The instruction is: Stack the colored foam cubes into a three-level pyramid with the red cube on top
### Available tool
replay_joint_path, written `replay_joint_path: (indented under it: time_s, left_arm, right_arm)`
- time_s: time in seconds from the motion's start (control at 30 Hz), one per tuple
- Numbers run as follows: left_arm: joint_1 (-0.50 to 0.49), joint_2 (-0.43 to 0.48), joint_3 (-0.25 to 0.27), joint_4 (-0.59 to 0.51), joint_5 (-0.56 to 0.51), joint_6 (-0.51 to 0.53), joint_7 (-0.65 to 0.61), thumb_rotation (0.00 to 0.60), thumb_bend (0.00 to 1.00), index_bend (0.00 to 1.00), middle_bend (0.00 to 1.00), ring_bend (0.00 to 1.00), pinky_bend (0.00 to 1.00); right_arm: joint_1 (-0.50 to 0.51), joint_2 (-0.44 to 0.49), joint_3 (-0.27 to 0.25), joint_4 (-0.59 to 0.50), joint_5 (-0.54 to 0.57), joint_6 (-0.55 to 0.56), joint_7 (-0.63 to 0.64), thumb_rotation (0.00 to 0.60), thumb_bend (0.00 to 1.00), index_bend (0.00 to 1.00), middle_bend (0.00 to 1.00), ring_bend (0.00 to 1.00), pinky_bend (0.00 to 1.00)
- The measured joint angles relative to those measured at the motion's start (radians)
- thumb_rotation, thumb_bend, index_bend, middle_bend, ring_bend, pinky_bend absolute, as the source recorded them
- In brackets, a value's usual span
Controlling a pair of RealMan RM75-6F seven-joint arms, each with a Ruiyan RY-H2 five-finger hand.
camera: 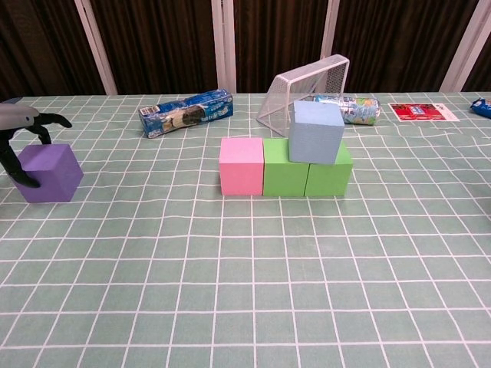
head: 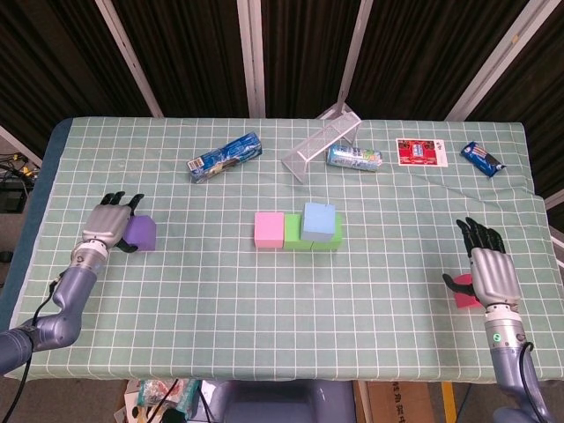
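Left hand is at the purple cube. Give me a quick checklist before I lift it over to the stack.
1. Left hand around the purple cube: fingers at its far side, thumb at its near side; firm grip cannot tell.
2. Base row of pink cube and two green cubes touching in line: ok.
3. Blue cube seated on the green cubes: ok, slightly rotated.
4. Free second-level spot over pink and green: ok.
5. Red cube beside the right hand, mostly hidden: cannot tell if held.
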Motion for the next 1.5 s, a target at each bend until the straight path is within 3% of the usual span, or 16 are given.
replay_joint_path:
  time_s: [0.37, 0.67, 0.87, 1.07, 1.5]
  left_arm:
    - [-0.007, 0.055, -0.027, -0.118, -0.003, 0.032, -0.013, 0.6, 0.26, 0.0, 0.4, 0.07, 0.04]
    - [-0.101, 0.129, -0.092, -0.291, -0.09, 0.047, 0.069, 0.6, 0.26, 0.0, 0.41, 0.07, 0.04]
    - [-0.211, 0.147, -0.136, -0.362, -0.273, 0.047, 0.15, 0.6, 0.26, 0.0, 0.4, 0.06, 0.04]
    - [-0.388, 0.14, -0.158, -0.391, -0.52, 0.05, 0.268, 0.6, 0.26, 0.0, 0.4, 0.07, 0.04]
    - [-0.669, -0.034, -0.155, -0.251, -0.846, 0.078, 0.443, 0.6, 0.26, 0.0, 0.4, 0.07, 0.04]
  right_arm:
    - [-0.007, -0.003, 0.01, -0.005, -0.01, -0.008, -0.005, 0.6, 0.26, 0.0, 0.0, 0.0, 0.0]
    - [-0.011, -0.002, 0.022, -0.005, -0.01, -0.023, 0.01, 0.6, 0.26, 0.0, 0.0, 0.0, 0.0]
    - [-0.014, -0.002, 0.031, -0.003, -0.008, -0.029, 0.024, 0.6, 0.26, 0.0, 0.0, 0.0, 0.0]
    - [-0.016, 0.001, 0.039, -0.001, 0.0, -0.042, 0.043, 0.6, 0.26, 0.0, 0.0, 0.0, 0.0]
    - [-0.023, 0.012, 0.058, 0.003, 0.011, -0.062, 0.093, 0.6, 0.26, 0.0, 0.0, 0.0, 0.0]
